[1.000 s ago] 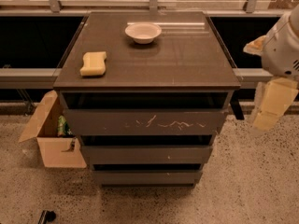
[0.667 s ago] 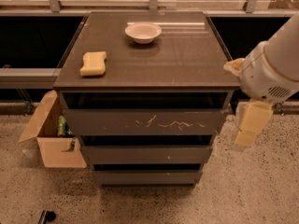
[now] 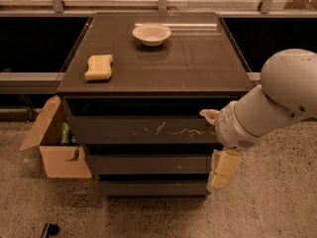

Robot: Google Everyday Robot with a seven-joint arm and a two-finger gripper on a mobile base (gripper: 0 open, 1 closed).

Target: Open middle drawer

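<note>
Progress is nil so far: the middle drawer sits shut in the cabinet, between the scratched front and the plain front. My gripper hangs at its right end, wide open. All the pulling remains.

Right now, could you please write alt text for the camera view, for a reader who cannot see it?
The robot's claw hangs beside the right end of the closed middle drawer of a dark cabinet. A bowl and a sponge sit on top.
</note>
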